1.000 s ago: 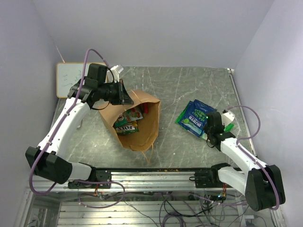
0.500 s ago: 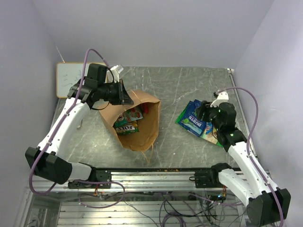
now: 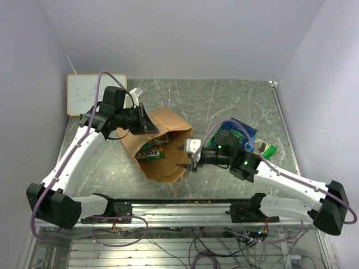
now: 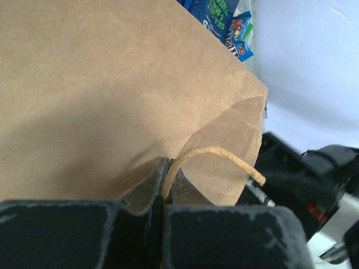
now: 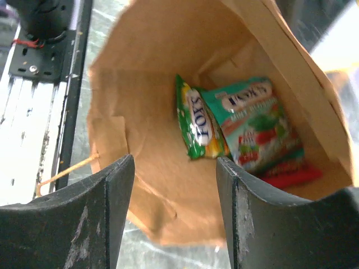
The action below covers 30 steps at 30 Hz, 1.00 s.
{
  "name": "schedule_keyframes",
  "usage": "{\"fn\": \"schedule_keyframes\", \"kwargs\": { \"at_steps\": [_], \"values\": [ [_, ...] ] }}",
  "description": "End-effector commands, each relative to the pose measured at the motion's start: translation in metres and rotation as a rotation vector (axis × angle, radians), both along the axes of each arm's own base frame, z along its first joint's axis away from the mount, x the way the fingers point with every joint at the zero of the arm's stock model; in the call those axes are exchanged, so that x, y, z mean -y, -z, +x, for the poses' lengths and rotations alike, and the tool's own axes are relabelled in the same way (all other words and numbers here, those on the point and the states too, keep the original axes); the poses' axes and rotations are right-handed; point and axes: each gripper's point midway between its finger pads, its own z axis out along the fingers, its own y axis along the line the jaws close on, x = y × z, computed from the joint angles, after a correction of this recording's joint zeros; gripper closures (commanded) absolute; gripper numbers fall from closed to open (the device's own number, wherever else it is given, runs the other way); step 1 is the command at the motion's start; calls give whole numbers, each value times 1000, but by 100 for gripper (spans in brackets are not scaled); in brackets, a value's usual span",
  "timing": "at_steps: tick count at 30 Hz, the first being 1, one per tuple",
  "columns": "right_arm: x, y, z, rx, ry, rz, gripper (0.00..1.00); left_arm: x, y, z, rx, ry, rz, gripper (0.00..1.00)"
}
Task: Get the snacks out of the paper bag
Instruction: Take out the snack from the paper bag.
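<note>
Pinching paper bag [image 3: 168, 165] handle [image 4: 216, 152], left jaws closed; right jaws open at mouth; red packet [image 5: 291, 175] half-hidden.

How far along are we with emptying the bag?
Partly done: blue packets lie on the table to the right of the paper bag. In hand: the left gripper clamps the bag by its handle, and the right gripper, open and empty, sits at the bag's mouth. Left: green packets and a red packet inside.
</note>
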Motion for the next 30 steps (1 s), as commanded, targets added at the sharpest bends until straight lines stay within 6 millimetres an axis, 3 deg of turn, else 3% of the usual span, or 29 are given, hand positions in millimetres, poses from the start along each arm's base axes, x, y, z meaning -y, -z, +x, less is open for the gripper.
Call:
{"fn": "schedule_keyframes", "kwargs": {
  "at_steps": [1, 6, 10, 14, 18, 30],
  "values": [
    [-31, -9, -14, 310, -153, -59, 40, 9, -16, -7, -8, -8, -98, 93],
    [-67, 15, -15, 403, -279, -133, 44, 9, -20, -12, -33, -14, -102, 93],
    [-88, 39, 0, 458, -275, -174, 51, 8, -27, -9, -11, -18, -92, 93],
    [-99, 69, 18, 490, -250, -251, 51, 4, -32, -1, 44, -22, -55, 93],
    [-105, 104, 24, 534, -306, -328, 50, -14, -25, 5, 107, 9, 108, 93],
    [-120, 145, 61, 559, -221, -447, 48, -4, -33, 8, 185, 108, 83, 93]
  ]
}}
